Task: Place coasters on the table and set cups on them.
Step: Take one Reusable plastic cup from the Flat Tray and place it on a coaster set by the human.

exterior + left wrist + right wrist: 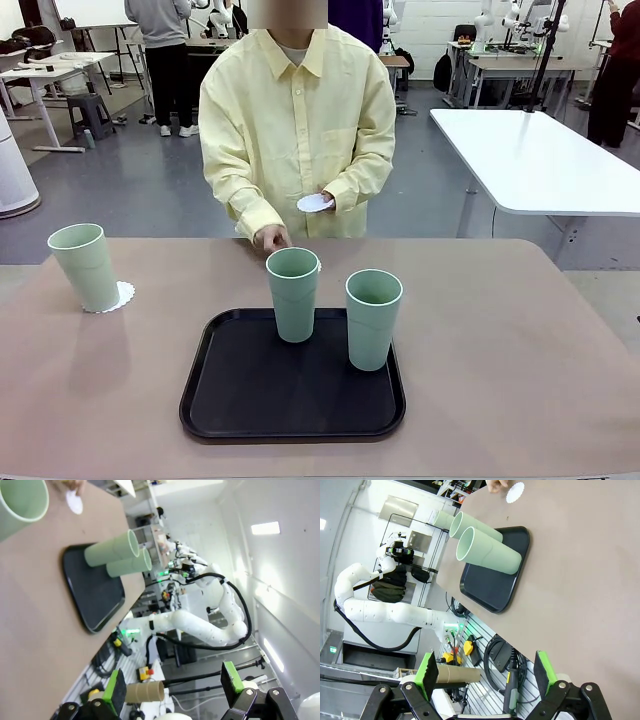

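One mint-green cup (85, 265) stands on a scalloped white coaster (122, 296) at the table's (520, 340) left. Two more cups (293, 293) (373, 318) stand upright on the black tray (290, 400). The person holds a coaster (314, 203) in one hand and rests the other hand (271, 238) on the table beside another coaster (515, 492) lying just beyond the tray. My left gripper (173, 685) and right gripper (485, 672) hang open off the near edge of the table, with nothing between their fingers.
A white table (540, 160) stands beyond the far right corner. The person stands at the middle of the far edge. Bare tabletop lies left and right of the tray. The right arm (200, 625) shows in the left wrist view, back from the table.
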